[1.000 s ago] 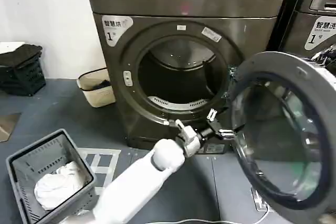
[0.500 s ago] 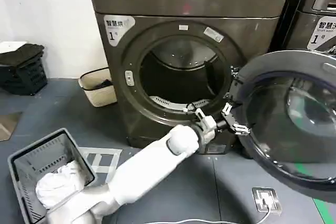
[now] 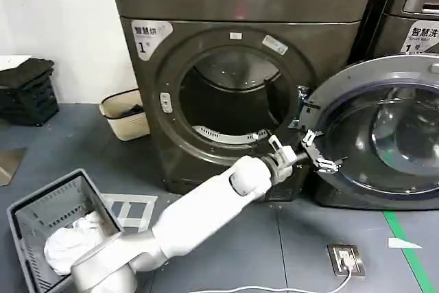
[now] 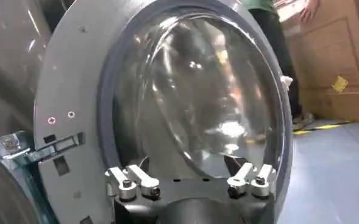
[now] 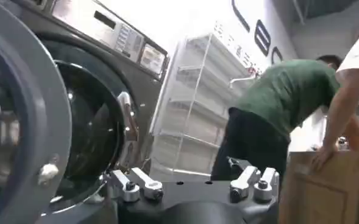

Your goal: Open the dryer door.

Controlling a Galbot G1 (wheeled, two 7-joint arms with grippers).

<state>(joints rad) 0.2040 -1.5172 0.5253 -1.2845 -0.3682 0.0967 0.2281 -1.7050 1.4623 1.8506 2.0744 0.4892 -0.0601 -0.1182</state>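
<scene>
One pincer is at work: the left pincer [image 3: 320, 153], fingers spread, sits against the grey inner face of the dryer door [image 3: 384, 135], swung wide open right of the dryer [image 3: 240, 5].

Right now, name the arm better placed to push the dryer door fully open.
Left: its open tool sits at the inner face of the dryer door, beside the hinge.
</scene>
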